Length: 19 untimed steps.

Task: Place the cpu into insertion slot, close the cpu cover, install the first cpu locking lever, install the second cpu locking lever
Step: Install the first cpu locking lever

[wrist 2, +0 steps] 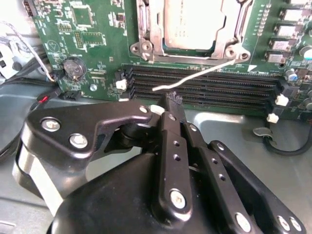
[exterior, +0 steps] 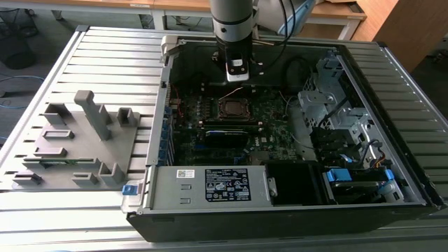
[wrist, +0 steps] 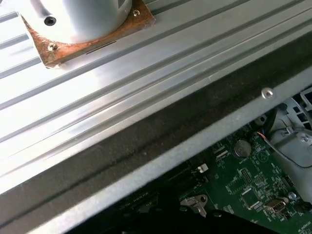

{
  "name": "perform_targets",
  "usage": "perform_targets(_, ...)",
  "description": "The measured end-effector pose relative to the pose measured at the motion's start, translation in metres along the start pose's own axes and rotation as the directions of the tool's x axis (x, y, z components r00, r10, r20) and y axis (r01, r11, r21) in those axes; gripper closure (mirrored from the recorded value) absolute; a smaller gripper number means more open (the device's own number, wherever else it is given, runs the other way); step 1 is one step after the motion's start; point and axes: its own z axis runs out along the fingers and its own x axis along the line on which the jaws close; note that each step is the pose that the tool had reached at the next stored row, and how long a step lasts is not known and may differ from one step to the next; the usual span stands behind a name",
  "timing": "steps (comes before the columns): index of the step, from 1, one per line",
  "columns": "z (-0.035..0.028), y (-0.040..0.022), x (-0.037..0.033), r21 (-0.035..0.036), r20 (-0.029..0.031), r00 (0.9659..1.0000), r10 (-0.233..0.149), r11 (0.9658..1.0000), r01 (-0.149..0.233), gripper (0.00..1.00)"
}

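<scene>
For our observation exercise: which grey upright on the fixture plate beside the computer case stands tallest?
The slim post near the middle of the plate; the blocks around it are all squat.

this looks like a robotics lab or workshop. an opened computer case [exterior: 294,199] lies on a ribbed metal table [exterior: 112,63], its green circuit board [exterior: 231,126] bare to the room. a grey moulded parts holder [exterior: 70,142] sits beside it on the exterior view's left. wooden desks [exterior: 329,13] stand behind, and cables [exterior: 14,79] trail on the floor, perhaps from other equipment.
</scene>
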Motion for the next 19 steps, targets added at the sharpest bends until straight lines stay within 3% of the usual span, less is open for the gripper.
perform_targets(7, -0.0016, -0.0082, -0.005, -0.001, 0.0015, 1.0, 0.0, 1.0, 0.0, 0.9)
perform_targets(11, 0.0016, -0.0122, -0.0065, -0.0064, 0.0036, 1.0, -0.001, 1.0, 0.001, 0.9)
perform_targets(16, 0.0028, -0.0128, -0.0065, -0.0067, 0.0038, 1.0, -0.001, 1.0, 0.001, 0.9)
perform_targets(19, 0.0047, -0.013, -0.0063, -0.0116, 0.0014, 1.0, 0.0, 0.9999, 0.0, 0.9)
